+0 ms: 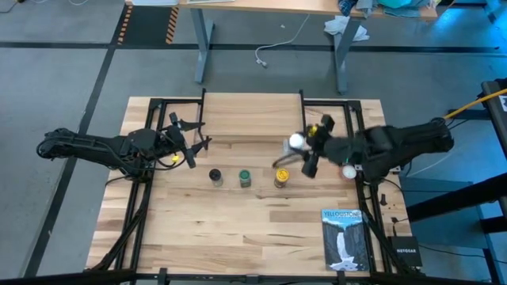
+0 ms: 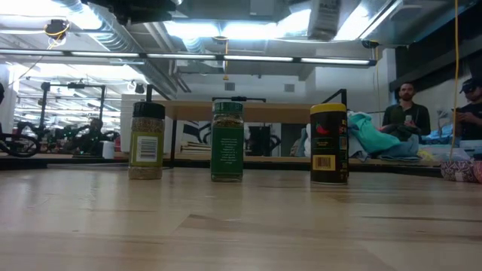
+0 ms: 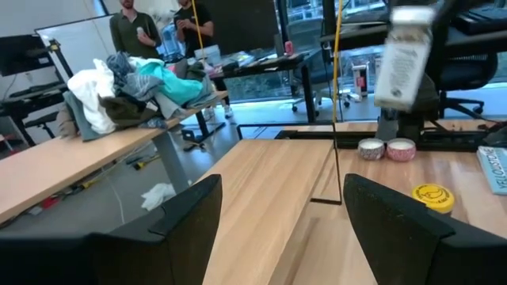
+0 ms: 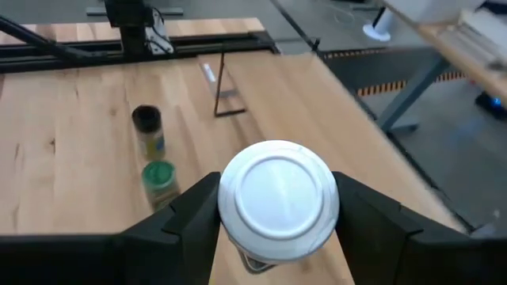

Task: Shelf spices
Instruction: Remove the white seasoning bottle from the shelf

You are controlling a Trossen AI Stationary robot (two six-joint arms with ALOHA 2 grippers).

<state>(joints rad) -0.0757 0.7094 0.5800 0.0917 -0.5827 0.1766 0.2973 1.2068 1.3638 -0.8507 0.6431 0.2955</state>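
Three spice jars stand upright in a row on the table: a dark-lidded one (image 1: 215, 176) (image 2: 146, 141), a green one (image 1: 245, 178) (image 2: 227, 141) and a yellow-lidded one (image 1: 281, 178) (image 2: 329, 143). Just beyond them is the shelf (image 1: 249, 119), a light plank on thin black legs. My right gripper (image 1: 305, 150) (image 4: 277, 229) is shut on a white-lidded jar (image 1: 297, 141) (image 3: 404, 55) above the shelf's right end. My left gripper (image 1: 192, 144) (image 3: 281, 222) stands open at the shelf's left end, level, holding nothing. My right gripper pinches the white-lidded jar between its two fingers (image 4: 190, 218), at the top end by the lid's rim (image 4: 225, 207). The fingers slant down from the table's right side. The jar is lifted clear, roughly upright with its lid up.
A blue-and-white book (image 1: 344, 237) lies at the near right corner. Two small round tins (image 3: 384, 148) sit by the right arm's base. Black frame rails (image 1: 142, 198) run along the table's sides. People stand beyond the table (image 2: 407, 113).
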